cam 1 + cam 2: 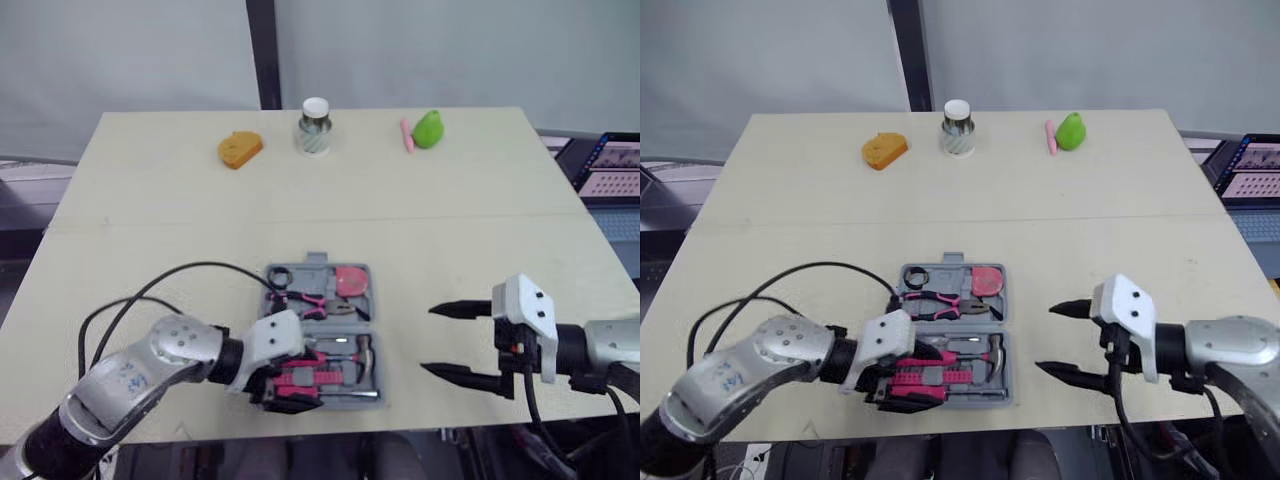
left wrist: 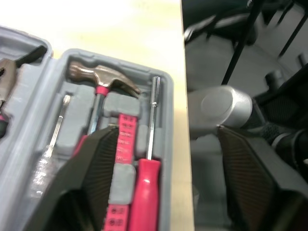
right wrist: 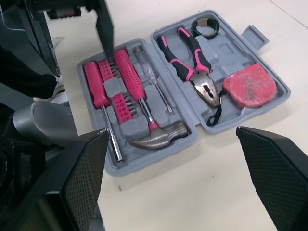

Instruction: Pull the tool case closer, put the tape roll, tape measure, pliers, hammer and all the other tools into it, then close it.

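Tool case (image 3: 231,48) lies open & flat on table (image 1: 330,200), centre-front, its near wall just beside the table's front edge, almost no margin there. Far half holds tape roll (image 3: 206,26) in the corner nr the latch tab, pliers (image 3: 192,60) w/ pink-black handles in the middle, and red tape measure (image 3: 249,86) on the robot's-right side. Near half holds hammer (image 3: 156,135), head toward the robot's right, plus a pink screwdriver, a clear-handled one & a pink bit rack (image 3: 120,103), all seated in their slots. L gripper (image 1: 283,388) is low over the near-left corner of the case, released, jaws wide. One of its fingers (image 2: 96,168) sits above the bit rack; the other hangs past the table edge, so case rim & table edge lie btwn them, no grip on anything. R gripper (image 1: 428,340) is on the robot's-right of the case, apart from it w/ bare table btwn, tips aimed at the case's side, jaws spread, nothing held. Open tabletop both sides of the case & a broad bare band behind it. Along the far edge, well apart from the case: orange block (image 1: 240,149), white-capped jar (image 1: 315,126), pink stick (image 1: 407,135) touching a green pear-shaped item (image 1: 429,128). Laptop (image 1: 610,170) sits off the table's right edge.
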Motion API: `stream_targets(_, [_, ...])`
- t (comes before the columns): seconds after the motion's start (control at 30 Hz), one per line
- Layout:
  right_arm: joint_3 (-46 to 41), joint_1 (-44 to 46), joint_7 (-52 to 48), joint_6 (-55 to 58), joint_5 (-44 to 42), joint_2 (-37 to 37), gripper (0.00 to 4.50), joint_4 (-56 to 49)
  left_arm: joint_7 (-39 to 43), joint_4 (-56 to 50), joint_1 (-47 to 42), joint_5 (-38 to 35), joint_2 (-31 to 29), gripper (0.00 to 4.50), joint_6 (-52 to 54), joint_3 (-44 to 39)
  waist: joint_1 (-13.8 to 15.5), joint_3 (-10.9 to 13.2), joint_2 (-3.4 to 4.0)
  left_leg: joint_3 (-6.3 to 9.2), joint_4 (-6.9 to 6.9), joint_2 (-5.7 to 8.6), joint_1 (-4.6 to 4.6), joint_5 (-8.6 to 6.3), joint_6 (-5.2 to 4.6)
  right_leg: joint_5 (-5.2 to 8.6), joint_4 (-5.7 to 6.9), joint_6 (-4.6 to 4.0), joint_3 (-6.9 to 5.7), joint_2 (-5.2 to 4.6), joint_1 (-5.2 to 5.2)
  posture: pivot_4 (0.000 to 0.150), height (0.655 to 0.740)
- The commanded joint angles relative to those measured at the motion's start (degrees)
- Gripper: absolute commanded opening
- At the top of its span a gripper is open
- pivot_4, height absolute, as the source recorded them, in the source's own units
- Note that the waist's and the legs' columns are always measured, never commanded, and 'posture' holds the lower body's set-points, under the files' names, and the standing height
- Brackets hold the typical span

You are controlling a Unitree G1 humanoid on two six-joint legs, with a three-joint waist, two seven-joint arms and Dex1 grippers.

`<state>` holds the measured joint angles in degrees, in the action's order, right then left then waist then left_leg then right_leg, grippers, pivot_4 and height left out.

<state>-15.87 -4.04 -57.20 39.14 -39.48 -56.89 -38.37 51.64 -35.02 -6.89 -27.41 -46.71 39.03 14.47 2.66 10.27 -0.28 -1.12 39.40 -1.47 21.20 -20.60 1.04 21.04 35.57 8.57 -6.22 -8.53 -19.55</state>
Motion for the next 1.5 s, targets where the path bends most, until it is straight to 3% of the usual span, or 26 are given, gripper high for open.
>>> stream_targets(0.03, [-0.2, 1.0, 0.7, -0.7, -0.8, 1.0, 4.50, -0.2, 3.8, 6.5, 2.7, 4.8, 1.2, 1.71, -14.6, -0.5, 0.5, 0.0, 0.00, 0.00, 0.04, 0.00, 0.01, 0.00, 0.00, 0.00, -0.01, 0.00, -0.01, 0.00, 0.01, 0.150, 0.7400])
stream_targets(0.13, [0.2, 0.7, 0.4, -1.3, 0.2, 1.1, 4.50, 0.0, 4.6, 13.1, 3.7, 9.0, 3.4, 0.10, -22.3, 1.5, 0.5, 0.0, 0.00, -0.01, 0.08, 0.02, 0.00, -0.01, -0.01, 0.00, 0.01, 0.01, -0.01, -0.01, 0.03, 0.150, 0.7400])
stream_targets(0.17, [0.3, 0.7, 0.3, -1.6, 0.6, 1.0, 4.50, 0.1, 4.7, 14.7, 3.6, 9.7, 4.3, 0.04, -23.6, 1.9, 0.4, 0.0, 0.00, -0.01, 0.08, 0.02, 0.01, -0.01, -0.01, 0.00, 0.02, 0.01, -0.01, 0.00, 0.02, 0.150, 0.7400])
stream_targets(0.43, [0.2, 0.5, 0.9, -1.9, 1.2, 1.3, 4.50, -0.3, 5.7, 20.4, 4.3, 13.6, 8.3, 0.04, -26.8, 5.1, 0.2, 0.0, 0.01, -0.03, 0.08, 0.01, 0.00, -0.01, -0.01, -0.01, 0.08, 0.01, -0.03, 0.00, -0.01, 0.150, 0.7400])
stream_targets(1.5, [0.4, -1.6, 1.3, -3.5, 4.2, 1.0, 4.50, -1.4, 7.7, 25.5, 3.5, 29.4, 5.6, 0.04, -37.6, 12.0, 0.2, -0.2, 0.23, -0.03, 0.06, 0.01, -0.11, -0.01, -0.02, -0.01, 0.07, 0.02, -0.04, 0.00, 0.07, 0.150, 0.7400])
